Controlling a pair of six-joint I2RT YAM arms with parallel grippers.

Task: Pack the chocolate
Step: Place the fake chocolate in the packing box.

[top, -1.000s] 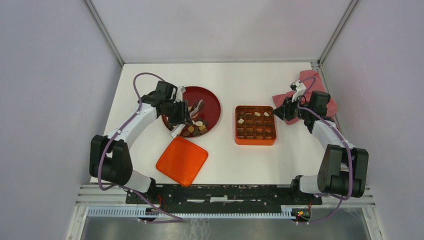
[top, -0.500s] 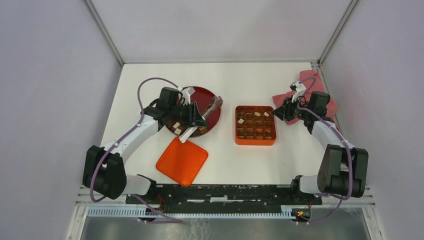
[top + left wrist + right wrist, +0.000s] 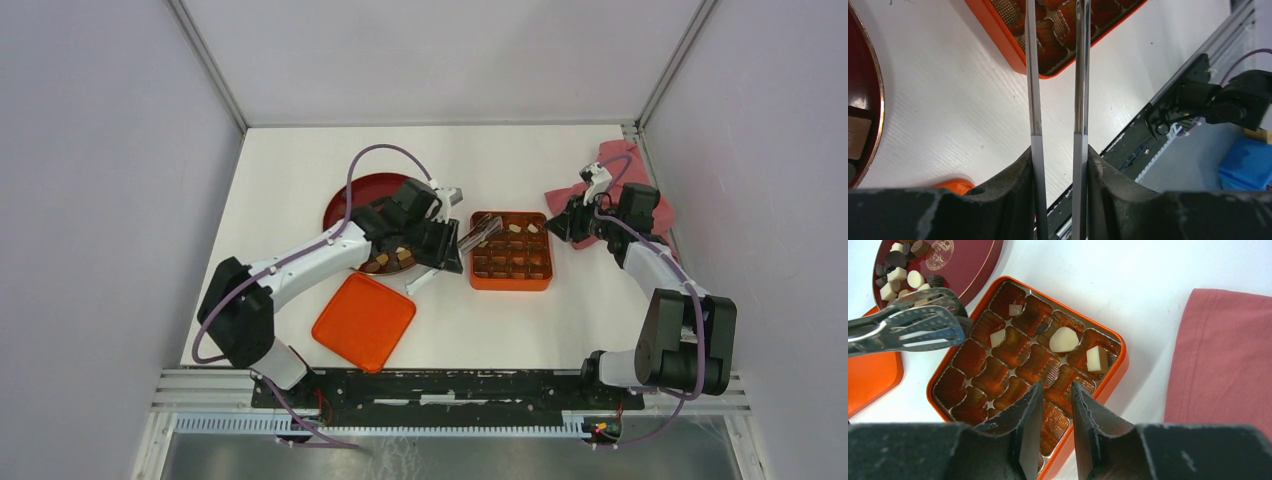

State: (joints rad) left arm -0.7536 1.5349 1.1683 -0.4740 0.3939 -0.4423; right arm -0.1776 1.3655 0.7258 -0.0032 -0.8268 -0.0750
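Left end effector is clamped on silver metal tongs, tips held over square orange compartment box; right end effector is seen slightly parted, empty, beside it.

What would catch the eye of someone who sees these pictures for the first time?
The square orange box in the middle of the table stands out most, with a few pale chocolate pieces in its far compartments and most others empty. The left gripper holds metal tongs whose tips reach over the box's far left corner. To the left sits the dark red plate with more pieces, and a pink cloth lies far right.
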